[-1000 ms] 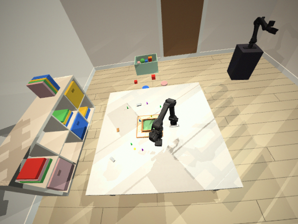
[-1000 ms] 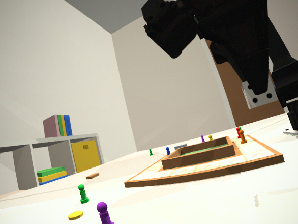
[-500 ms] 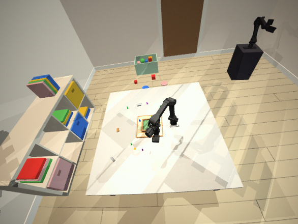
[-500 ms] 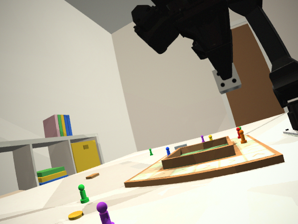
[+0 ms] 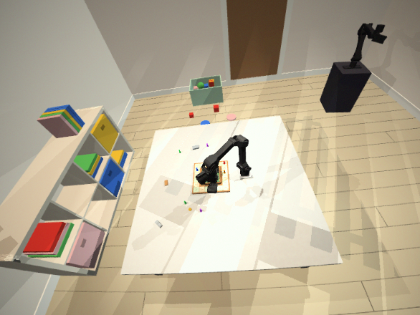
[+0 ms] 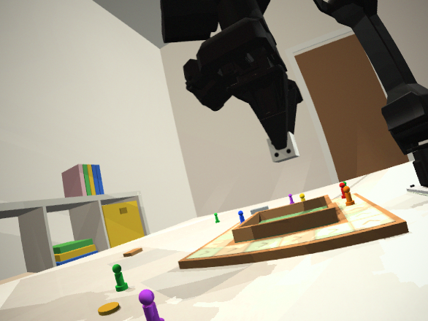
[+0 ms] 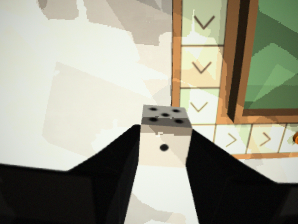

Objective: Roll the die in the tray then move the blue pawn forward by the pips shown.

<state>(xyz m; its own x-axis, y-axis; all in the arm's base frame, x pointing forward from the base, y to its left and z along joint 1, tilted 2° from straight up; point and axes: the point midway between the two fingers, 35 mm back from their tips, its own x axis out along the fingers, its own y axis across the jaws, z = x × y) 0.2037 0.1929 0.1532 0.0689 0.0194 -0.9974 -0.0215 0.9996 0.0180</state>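
My gripper (image 6: 280,145) (image 7: 162,133) is shut on the white die (image 6: 285,155) (image 7: 164,155), held in the air above the board (image 5: 196,190) (image 6: 402,227) (image 7: 201,80). In the wrist view one die face shows five pips and another one pip; the exterior camera sees a face with two. The wooden tray (image 6: 288,228) with a green floor sits in the board's middle, below the die in the exterior view and right of it in the wrist view. The blue pawn (image 5: 197,169) (image 6: 241,216) stands upright at the board's left side. The arm hides part of the board in the top view.
A red pawn (image 5: 224,162) (image 6: 342,190) and an orange pawn (image 5: 224,172) (image 6: 348,197) stand on the board's right side. A green pawn (image 5: 185,202) (image 6: 119,279), a purple pawn (image 5: 201,210) (image 6: 150,306) and a yellow disc (image 5: 190,209) (image 6: 109,308) are off the board.
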